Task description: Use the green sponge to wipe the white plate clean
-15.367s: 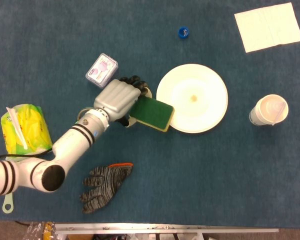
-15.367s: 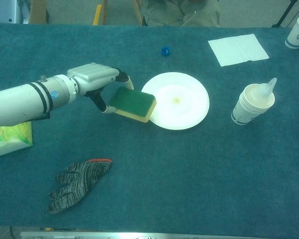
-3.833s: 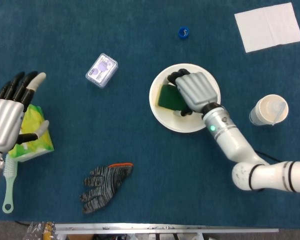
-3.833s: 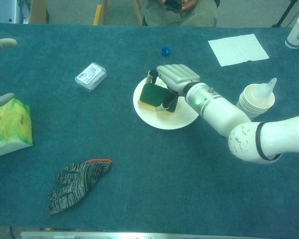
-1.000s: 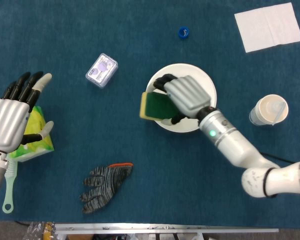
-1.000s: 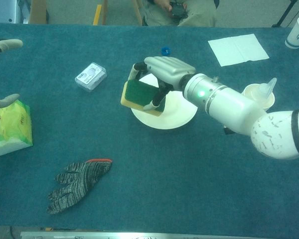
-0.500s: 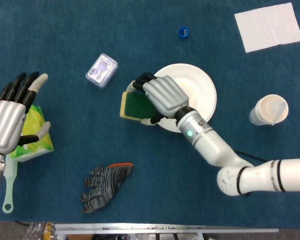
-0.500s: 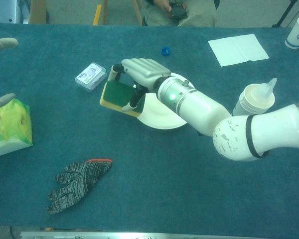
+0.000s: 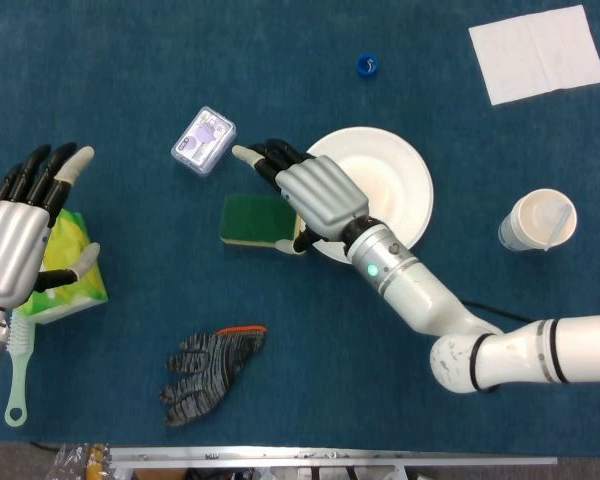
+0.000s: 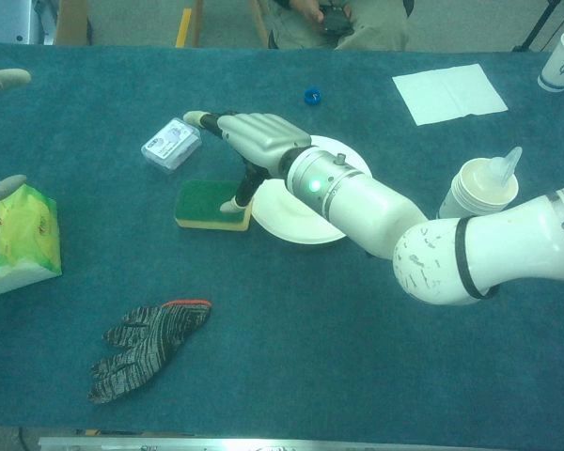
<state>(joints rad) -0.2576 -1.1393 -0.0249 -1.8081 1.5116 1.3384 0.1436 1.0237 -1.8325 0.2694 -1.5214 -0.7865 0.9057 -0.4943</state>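
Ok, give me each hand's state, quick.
Left hand: open, fingers spread, holding nothing.
Right hand: open, fingers extended over the sponge, which lies on the table beside the plate.

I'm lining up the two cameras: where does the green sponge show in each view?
Head view: green sponge lies left of centre on the cloth, just left of the white plate.
Chest view: green sponge sits left of centre, beside the plate's left edge.
Shared landmark: the white plate.

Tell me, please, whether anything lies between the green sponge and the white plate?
Nothing visible does. The green sponge lies flat on the cloth just beside the white plate, and only the right hand, fingers spread, hangs above that gap.
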